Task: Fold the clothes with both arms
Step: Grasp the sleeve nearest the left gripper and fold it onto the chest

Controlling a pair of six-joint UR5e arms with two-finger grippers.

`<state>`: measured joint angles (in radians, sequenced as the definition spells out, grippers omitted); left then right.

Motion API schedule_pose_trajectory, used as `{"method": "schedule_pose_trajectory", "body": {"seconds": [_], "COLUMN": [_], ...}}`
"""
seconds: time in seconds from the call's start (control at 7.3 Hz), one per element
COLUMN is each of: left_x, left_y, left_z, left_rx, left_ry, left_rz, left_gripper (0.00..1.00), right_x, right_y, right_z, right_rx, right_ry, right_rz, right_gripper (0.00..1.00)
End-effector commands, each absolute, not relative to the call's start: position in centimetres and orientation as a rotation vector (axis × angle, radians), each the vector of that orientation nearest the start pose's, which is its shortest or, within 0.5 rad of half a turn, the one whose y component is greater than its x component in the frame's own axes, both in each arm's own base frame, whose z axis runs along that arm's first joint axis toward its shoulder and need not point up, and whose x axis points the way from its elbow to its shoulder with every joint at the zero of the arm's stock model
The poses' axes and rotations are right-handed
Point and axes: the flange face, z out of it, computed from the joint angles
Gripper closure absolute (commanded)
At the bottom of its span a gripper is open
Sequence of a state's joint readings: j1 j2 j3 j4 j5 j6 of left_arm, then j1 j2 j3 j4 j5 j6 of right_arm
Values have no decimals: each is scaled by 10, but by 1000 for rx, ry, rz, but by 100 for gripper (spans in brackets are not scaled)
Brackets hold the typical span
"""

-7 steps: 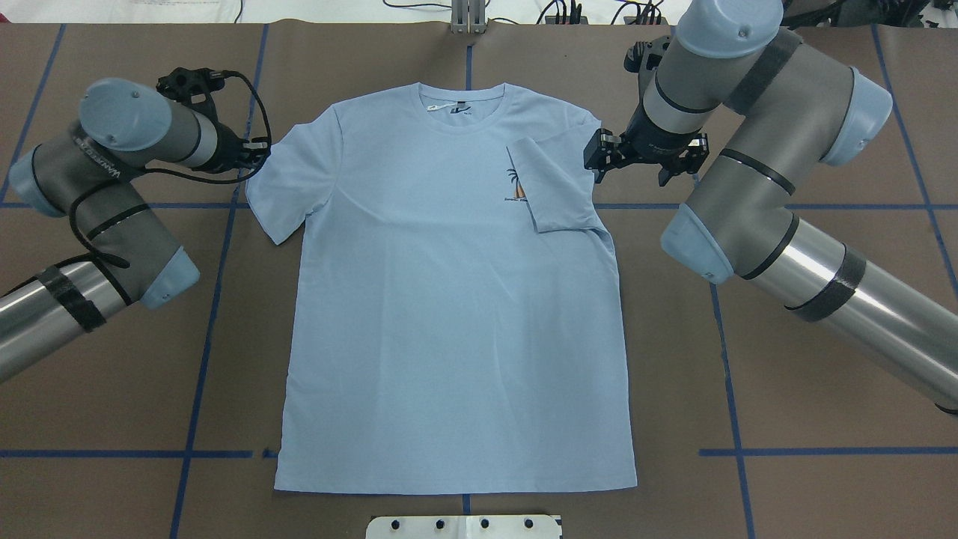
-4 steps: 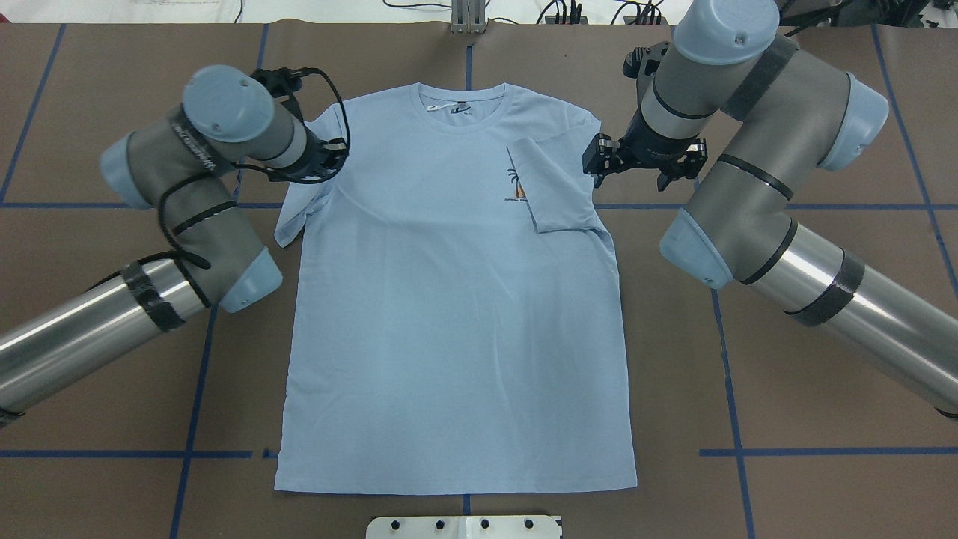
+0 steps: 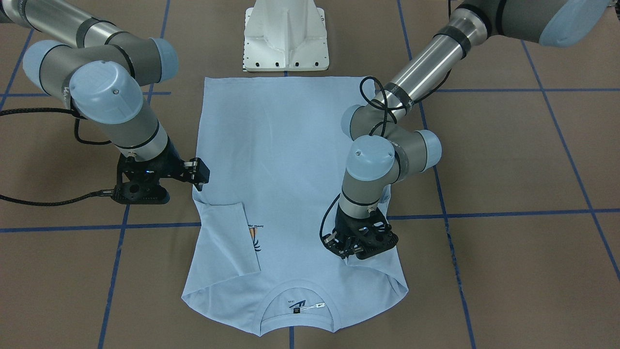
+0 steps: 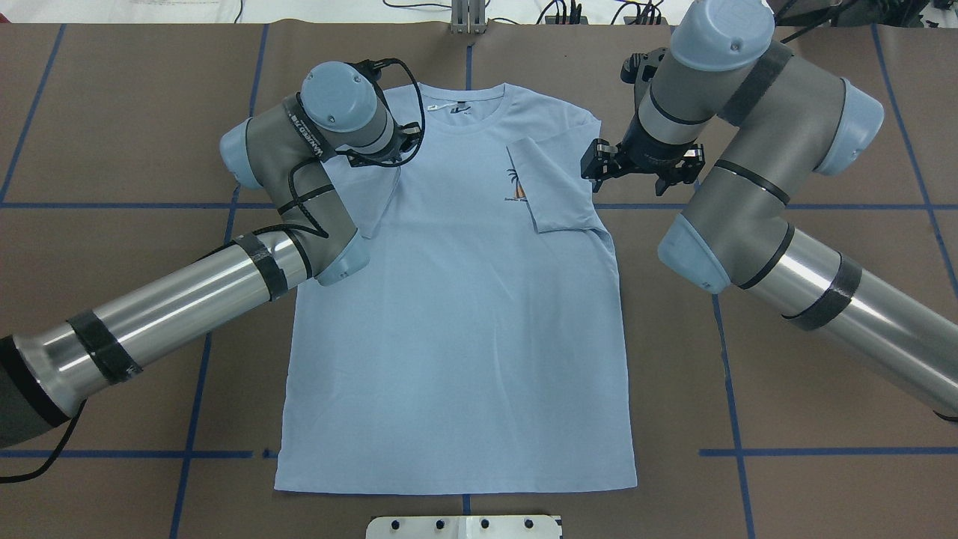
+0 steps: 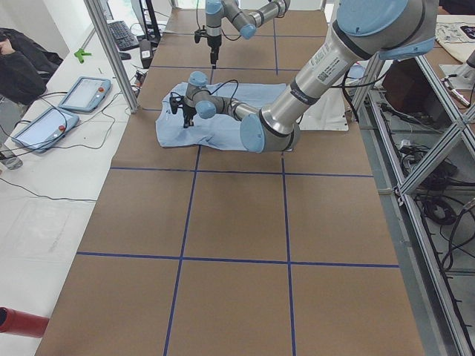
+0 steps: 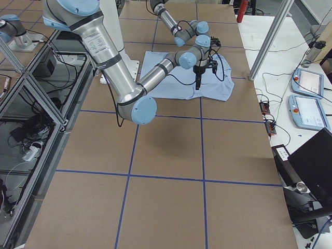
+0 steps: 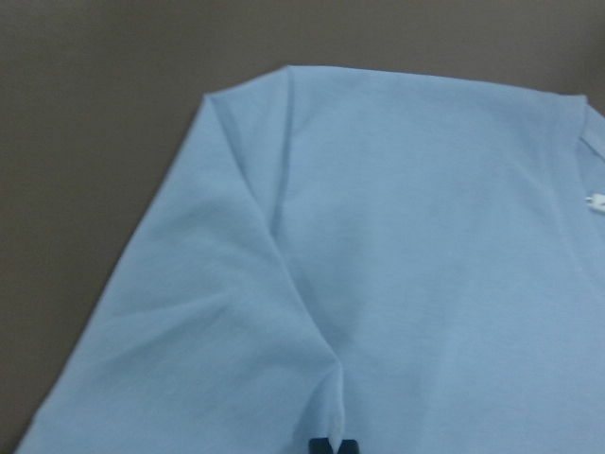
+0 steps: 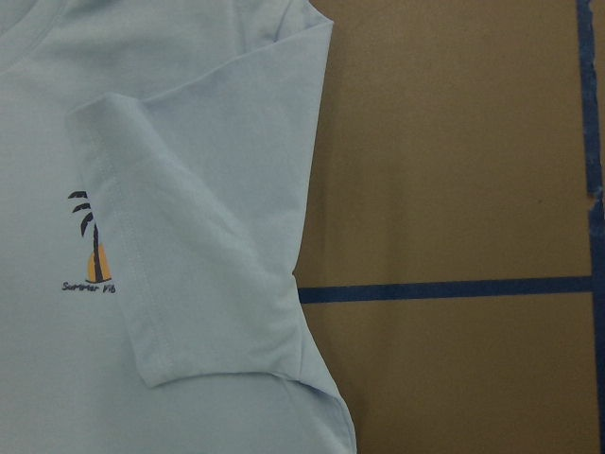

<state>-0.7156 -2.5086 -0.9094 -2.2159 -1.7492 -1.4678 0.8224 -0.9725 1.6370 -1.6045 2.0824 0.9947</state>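
Left jaws: my left gripper is pinched narrow on the edge of the left sleeve, holding it low over the chest.
Shirt: the T-shirt lies flat and face up under both grippers. Its long axis, collar to hem, runs crosswise to the line between them.
Key relation: from the left jaws the sleeve trails back outward to the shoulder. The palm print lies further inward, toward the other gripper.
Right jaws: the right gripper looks spread wide and empty, just outside the right sleeve, which is folded in over the print.
Nearer arm: the left, I judge. It has the cloth.
Surface: brown table with tape lines. It looks matte, so cloth may drag.
Room: open chest below the left jaws for laying the sleeve down.
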Motion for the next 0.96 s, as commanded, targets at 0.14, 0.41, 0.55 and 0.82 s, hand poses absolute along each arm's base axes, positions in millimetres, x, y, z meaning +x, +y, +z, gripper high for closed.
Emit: {"method": "schedule_pose_trajectory", "body": {"seconds": [0.14, 0.41, 0.55, 0.82], "left_x": [570, 561, 547, 517], "left_y": [-653, -653, -652, -635], "left_z": [280, 262, 264, 276], "left_rx": [274, 294, 245, 207], "left_ry": [960, 989, 1018, 1056], "left_rz": [-429, -404, -379, -344], "left_gripper": [0, 0, 0, 0], "right_x": [-402, -403, -404, -404], "right_y": [-555, -554, -554, -552], "right_z": [285, 285, 286, 286], "right_rx": [18, 17, 15, 16], "right_ry": [-784, -784, -783, -784], "right_rz": [75, 74, 73, 71], "right_gripper": [0, 0, 0, 0]}}
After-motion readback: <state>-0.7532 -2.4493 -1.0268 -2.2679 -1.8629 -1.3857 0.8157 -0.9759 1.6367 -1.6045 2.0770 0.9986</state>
